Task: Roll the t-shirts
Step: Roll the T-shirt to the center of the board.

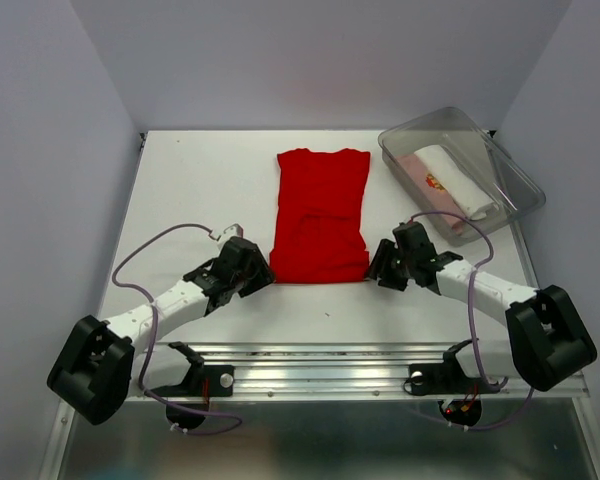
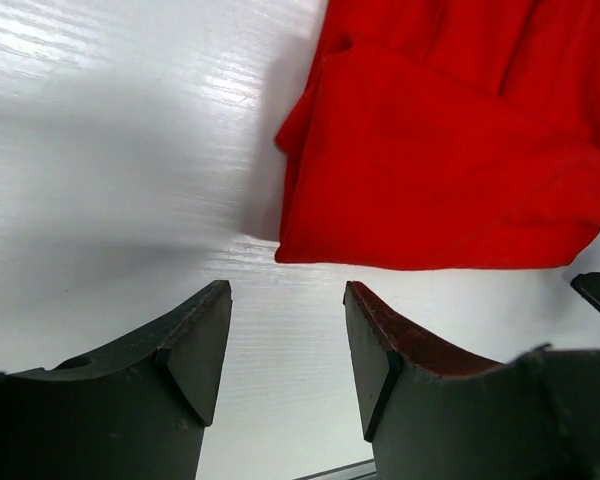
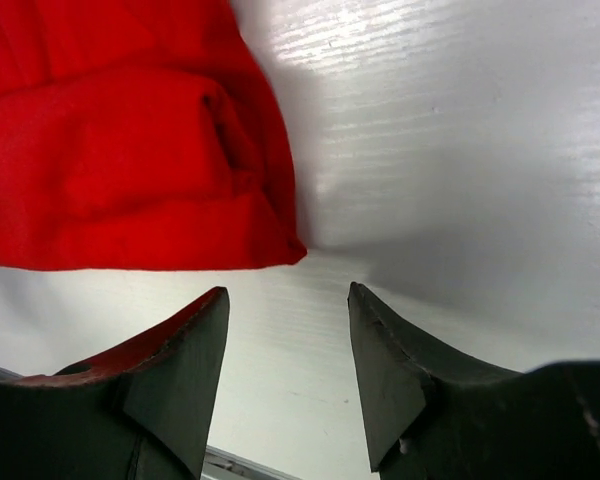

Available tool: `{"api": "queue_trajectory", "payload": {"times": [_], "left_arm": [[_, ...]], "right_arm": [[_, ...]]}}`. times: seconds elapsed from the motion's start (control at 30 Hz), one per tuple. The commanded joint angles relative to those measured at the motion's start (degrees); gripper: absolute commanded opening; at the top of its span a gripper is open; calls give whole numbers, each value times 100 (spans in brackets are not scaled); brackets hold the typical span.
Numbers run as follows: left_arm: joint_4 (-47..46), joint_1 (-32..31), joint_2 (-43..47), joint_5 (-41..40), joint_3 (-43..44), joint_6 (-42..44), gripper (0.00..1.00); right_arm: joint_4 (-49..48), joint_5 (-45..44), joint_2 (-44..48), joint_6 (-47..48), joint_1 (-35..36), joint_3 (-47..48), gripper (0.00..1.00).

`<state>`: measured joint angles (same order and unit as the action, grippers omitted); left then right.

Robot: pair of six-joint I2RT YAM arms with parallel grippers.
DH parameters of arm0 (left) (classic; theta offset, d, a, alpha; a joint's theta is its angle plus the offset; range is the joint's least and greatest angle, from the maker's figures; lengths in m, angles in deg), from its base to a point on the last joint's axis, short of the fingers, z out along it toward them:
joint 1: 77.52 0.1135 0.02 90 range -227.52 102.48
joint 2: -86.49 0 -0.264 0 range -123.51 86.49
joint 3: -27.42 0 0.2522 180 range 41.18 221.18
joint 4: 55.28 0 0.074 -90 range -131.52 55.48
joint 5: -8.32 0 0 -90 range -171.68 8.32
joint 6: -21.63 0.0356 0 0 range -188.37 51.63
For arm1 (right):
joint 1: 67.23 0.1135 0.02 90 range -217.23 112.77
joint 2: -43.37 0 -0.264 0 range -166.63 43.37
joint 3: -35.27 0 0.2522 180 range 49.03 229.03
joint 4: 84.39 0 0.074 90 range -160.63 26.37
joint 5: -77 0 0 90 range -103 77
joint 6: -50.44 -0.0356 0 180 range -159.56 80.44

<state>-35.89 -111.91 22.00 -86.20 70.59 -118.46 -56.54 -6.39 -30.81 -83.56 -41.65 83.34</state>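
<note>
Item: plain bright red cloth t-shirt [image 1: 321,215], folded into a long strip, flat at the centre of the white table [image 1: 200,190]; its near hem lies at 6 o'clock, towards the arms.

Stored: white cloth roll [image 1: 458,180] and pale pink cloth roll [image 1: 417,168], side by side in the clear plastic bin [image 1: 515,190] at 2 o'clock.

Left gripper [image 1: 260,272]: at the strip's 7 o'clock corner, jaws released, nothing between them, cloth just ahead.

Right gripper [image 1: 378,265]: at the 5 o'clock corner, likewise released and empty.

Step, as judged: taking the near hem to start a roll towards 12 o'clock.

Handling: reach far enough to catch every layer at each corner; close both sides level; turn both ends together, so the roll stays tight and straight; a lagging side will likely cone it.
</note>
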Motion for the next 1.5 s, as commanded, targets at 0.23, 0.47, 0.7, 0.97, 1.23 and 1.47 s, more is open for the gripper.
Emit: {"api": "queue_trajectory", "payload": {"times": [0.23,0.47,0.7,0.97,1.23,1.47], "left_arm": [[-950,11,-441,21,-225,-414,57],[-1099,11,-775,12,-313,-476,48],[-1231,20,-1065,82,-190,-432,34],[-793,11,-1207,144,346,-283,0],[-317,11,-759,337,399,-291,0],[175,-24,-231,425,215,-388,0]], "right_arm": [[-644,173,-581,129,43,173,54],[-820,253,-669,59,43,41,44],[-820,218,-713,68,43,59,33],[-627,104,-485,191,43,235,1],[-302,218,-45,305,43,155,1],[-30,464,350,252,43,-38,1]]}}
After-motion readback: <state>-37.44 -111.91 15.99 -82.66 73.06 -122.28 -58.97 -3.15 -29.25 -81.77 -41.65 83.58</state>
